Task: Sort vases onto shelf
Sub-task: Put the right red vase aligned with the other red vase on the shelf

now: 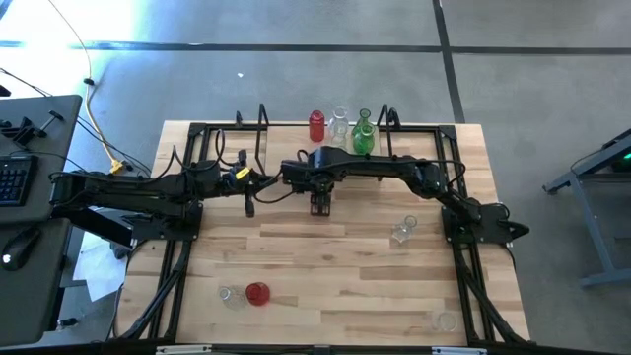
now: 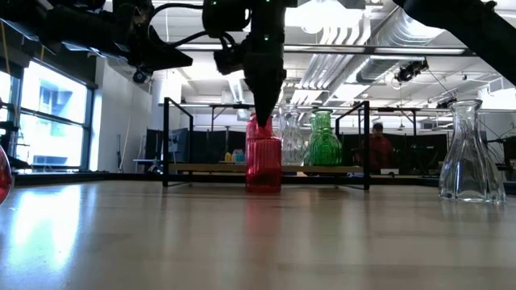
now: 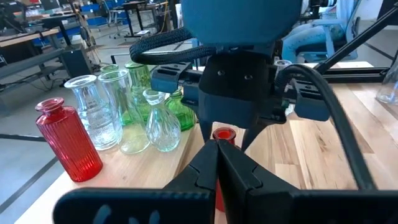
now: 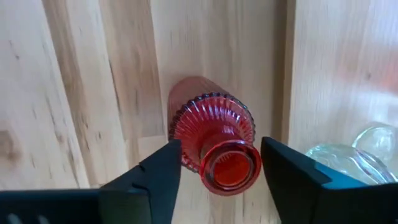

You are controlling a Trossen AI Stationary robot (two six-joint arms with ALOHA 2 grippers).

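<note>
A red ribbed vase point(image 4: 211, 118) stands upright on its base on the tabletop, in front of the shelf point(image 2: 210, 167). My right gripper point(image 4: 221, 163) hangs above it, open and pointing down, with one finger on each side of the vase's neck. In the low view the right gripper point(image 2: 264, 97) hides that neck. My left gripper point(image 3: 217, 149) is shut, holds nothing, and hovers just left of the right gripper point(image 1: 320, 202). On the shelf stand a red vase point(image 1: 316, 125), several clear vases point(image 1: 340, 123) and two green vases point(image 1: 363, 135). My right gripper stands open around the red vase's neck, coming from above. One finger point(image 4: 283, 174) lies close to the mouth's rim point(image 4: 252, 168), and I cannot tell whether it touches. The vase stands upright on the table.
A clear vase point(image 1: 402, 232) stands right of centre. A clear vase point(image 1: 232, 295) and a red vase point(image 1: 257, 293) lie near the near-left edge, and another clear vase point(image 1: 446, 320) sits at the near-right corner. Black wire frames point(image 2: 165, 137) rise at the shelf's ends.
</note>
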